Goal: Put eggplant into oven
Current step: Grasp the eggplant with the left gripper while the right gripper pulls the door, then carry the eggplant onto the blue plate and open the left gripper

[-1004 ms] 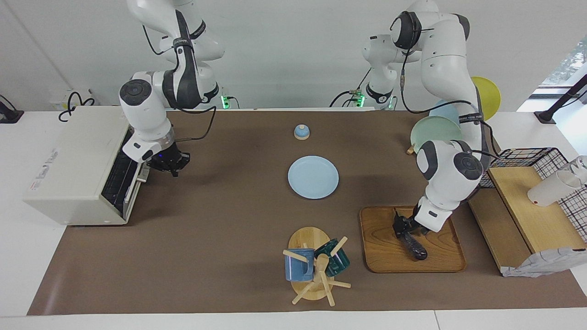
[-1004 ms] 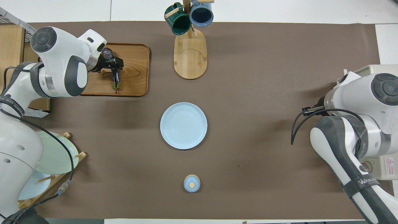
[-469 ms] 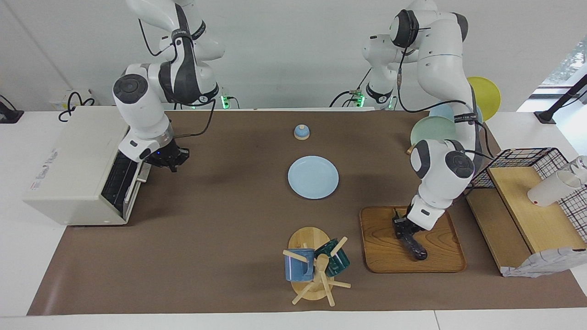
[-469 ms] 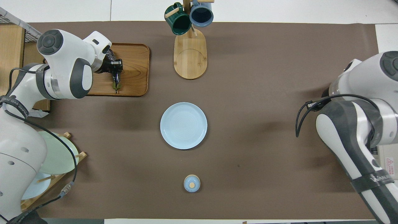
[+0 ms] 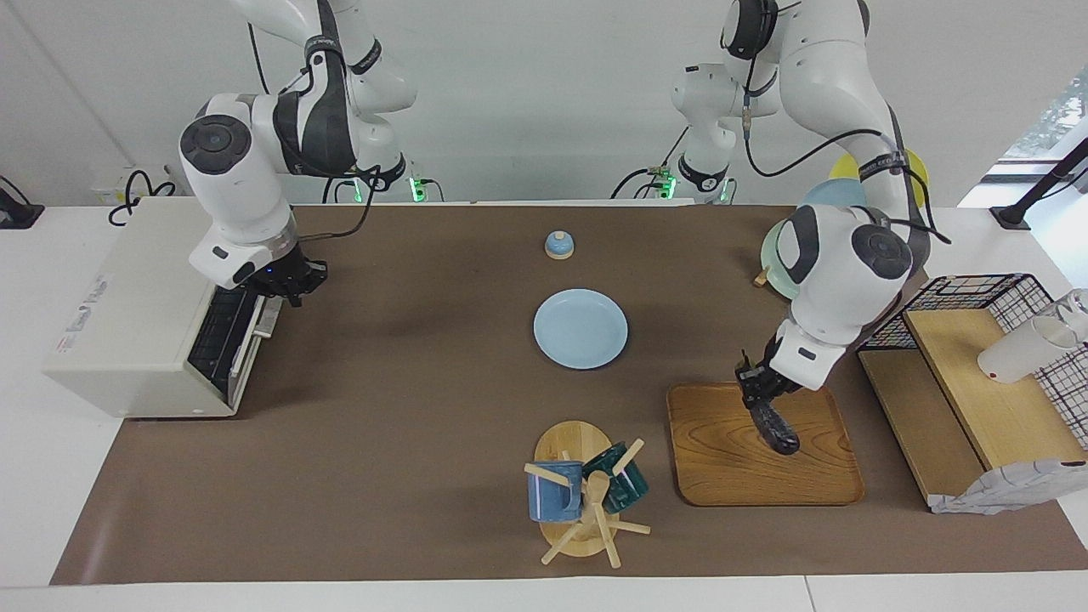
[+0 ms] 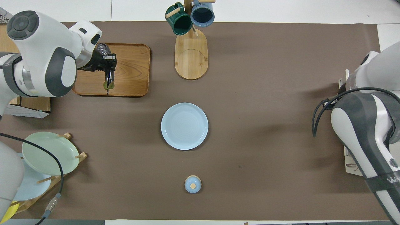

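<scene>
Item, carrying step: left gripper (image 5: 756, 393) was clamped on the eggplant (image 5: 773, 427), which hung below it over the wooden tray (image 5: 722, 476); right gripper (image 5: 289, 285), closure indiscernible, hovered by the oven (image 5: 136, 314), whose open door awaits a table-long transfer, likely handover.

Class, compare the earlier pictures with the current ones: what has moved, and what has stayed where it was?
The left hand, shut on the long dark purple eggplant, has lifted it off the wooden tray; it now hangs tilted above it. The right hand has risen by the cream-white toaster oven, whose door is open. The pale blue plate and the mug tree stayed put.
</scene>
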